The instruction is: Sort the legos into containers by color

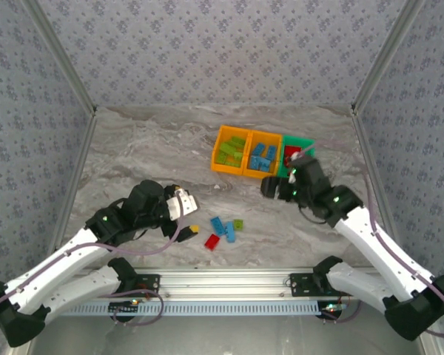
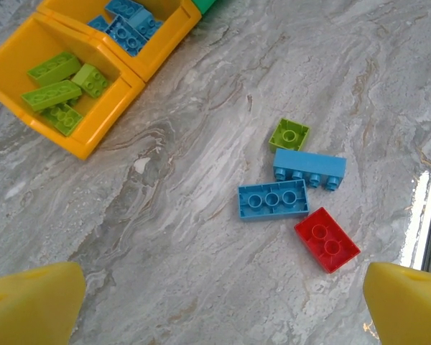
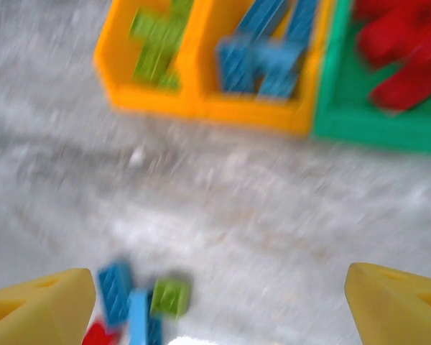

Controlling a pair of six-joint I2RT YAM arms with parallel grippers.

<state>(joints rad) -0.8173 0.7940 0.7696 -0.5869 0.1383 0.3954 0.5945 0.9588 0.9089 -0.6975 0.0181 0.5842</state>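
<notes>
Now, four loose legos [image 2: 309,167] lie short of the bins [image 2: 86,144].
My left gripper [image 2: 223,305] and right gripper [image 3: 219,305] gape empty; I'd straddle the red brick [image 2: 327,239] squarely, clear of the blue brick [image 2: 272,199] beside it.

White arms [image 1: 66,255], black joints [image 1: 144,198], yellow fingertips [image 2: 29,302].

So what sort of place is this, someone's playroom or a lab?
Likely a small robot test booth, not a playroom: left arm and right arm bolted to a metal rail, patterned wall panels closing in a marble-look table, and loose bricks for sorting into bins.
</notes>
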